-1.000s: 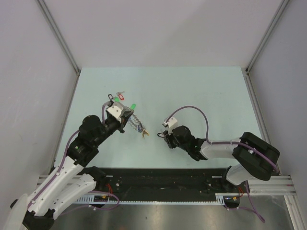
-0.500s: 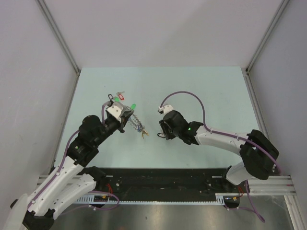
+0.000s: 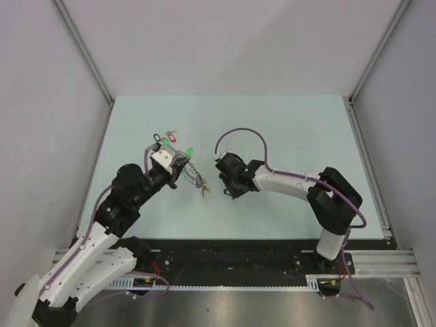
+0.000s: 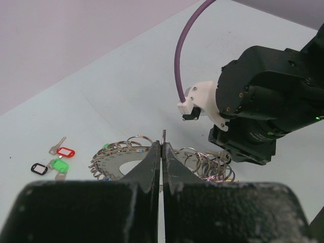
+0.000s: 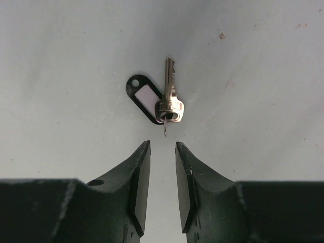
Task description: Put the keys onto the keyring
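Note:
The keyring (image 4: pixel 121 164) is a flat silvery disc hung with many small split rings, held up above the pale table. My left gripper (image 4: pixel 162 147) is shut on one thin upright ring of it; from the top view the gripper (image 3: pixel 182 170) is at the ring's left end (image 3: pixel 193 177). A silver key (image 5: pixel 169 98) with a black tag (image 5: pixel 146 98) lies flat just ahead of my right gripper (image 5: pixel 162 147). That gripper is open with a narrow gap and nothing in it. From above, my right gripper (image 3: pixel 229 189) points down, just right of the keyring.
More keys with red (image 4: pixel 66 151), black (image 4: pixel 38 168) and green (image 4: pixel 58 165) tags lie behind the keyring, near the left wall (image 3: pixel 75 102). Another green tag (image 3: pixel 189 150) lies close to the left gripper. A purple cable (image 3: pixel 238 133) arches over the right wrist.
My right arm has swung left and forward, bringing its gripper closer to the keyring. Its jaws widened briefly, then narrowed. The left arm and keyring have stayed put.

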You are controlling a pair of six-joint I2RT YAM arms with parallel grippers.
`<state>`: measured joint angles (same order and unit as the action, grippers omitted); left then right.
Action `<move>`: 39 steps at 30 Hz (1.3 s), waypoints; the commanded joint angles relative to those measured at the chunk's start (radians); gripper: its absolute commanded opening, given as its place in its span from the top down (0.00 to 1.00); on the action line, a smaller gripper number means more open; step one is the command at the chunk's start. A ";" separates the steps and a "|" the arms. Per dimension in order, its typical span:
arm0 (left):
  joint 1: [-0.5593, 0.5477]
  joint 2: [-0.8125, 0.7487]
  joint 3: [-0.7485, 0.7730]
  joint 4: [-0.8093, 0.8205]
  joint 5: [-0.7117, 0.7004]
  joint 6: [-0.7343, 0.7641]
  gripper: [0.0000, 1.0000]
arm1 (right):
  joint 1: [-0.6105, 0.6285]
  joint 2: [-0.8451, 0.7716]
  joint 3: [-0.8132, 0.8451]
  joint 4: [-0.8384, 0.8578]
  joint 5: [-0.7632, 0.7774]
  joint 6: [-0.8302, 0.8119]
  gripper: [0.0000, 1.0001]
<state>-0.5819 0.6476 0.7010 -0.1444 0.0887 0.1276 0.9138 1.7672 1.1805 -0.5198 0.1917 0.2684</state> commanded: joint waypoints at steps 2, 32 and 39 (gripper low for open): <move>0.007 -0.014 0.022 0.055 -0.006 -0.020 0.99 | -0.019 0.054 0.103 -0.072 -0.043 -0.005 0.72; 0.007 -0.025 0.022 0.054 -0.001 -0.020 0.99 | -0.067 0.164 0.215 -0.134 -0.098 -0.018 0.83; 0.007 -0.026 0.022 0.055 0.000 -0.020 0.99 | -0.069 0.175 0.214 -0.140 -0.100 -0.018 0.83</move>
<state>-0.5819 0.6403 0.7010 -0.1448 0.0891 0.1207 0.8497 1.9232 1.3582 -0.6415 0.0929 0.2573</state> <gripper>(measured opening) 0.009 0.173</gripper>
